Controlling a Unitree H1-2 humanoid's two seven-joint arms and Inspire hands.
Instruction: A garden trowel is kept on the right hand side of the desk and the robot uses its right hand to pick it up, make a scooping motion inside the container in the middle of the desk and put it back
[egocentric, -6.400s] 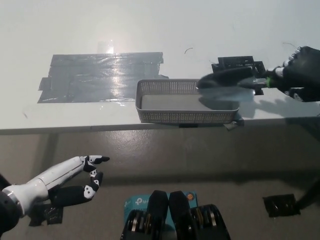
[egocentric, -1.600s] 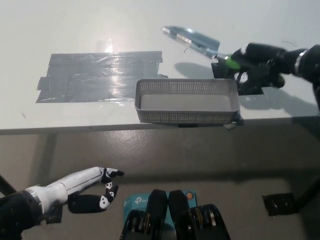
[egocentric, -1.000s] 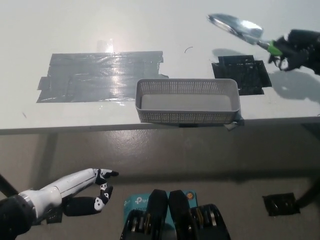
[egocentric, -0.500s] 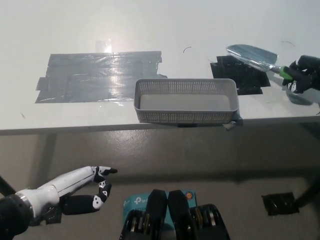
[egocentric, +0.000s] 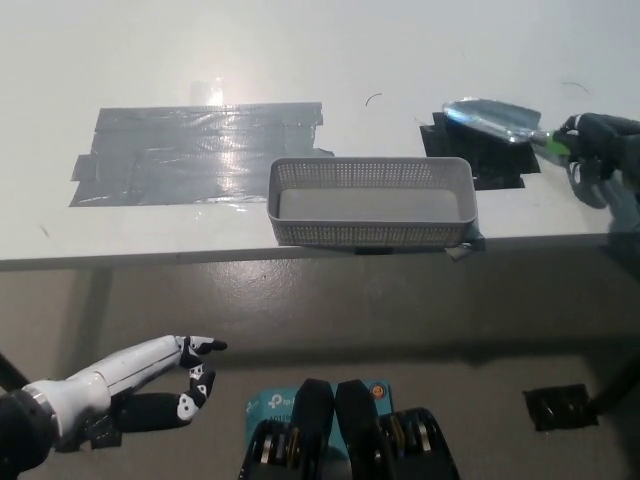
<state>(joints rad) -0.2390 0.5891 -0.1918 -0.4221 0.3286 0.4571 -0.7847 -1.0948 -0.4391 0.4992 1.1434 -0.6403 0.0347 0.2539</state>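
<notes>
Lower left of frame: my left hand (egocentric: 150, 385) rests below the desk edge, fingers apart and holding nothing, well away from the work.

Upper left: a grey tape patch (egocentric: 200, 150) lies flat on the desk (egocentric: 300, 50). It plays no part in the job.

Centre: the container (egocentric: 370, 232) sits at the near edge of the desk with nothing inside.

Upper right: the trowel (egocentric: 505, 123) is in my right hand (egocentric: 600, 150), fingers clamped round its handle at the right edge of the frame. Its long axis runs from that grip up and to the left. The blade lies over the black patch (egocentric: 480, 165), just right of the container and outside it. I cannot tell whether the blade touches the patch or hangs just above it.

Assessment: the scoop looks done and the put-back is in hand. The coming move depends on lowering along that same axis so that blade and handle settle on the desk before my fingers part.
</notes>
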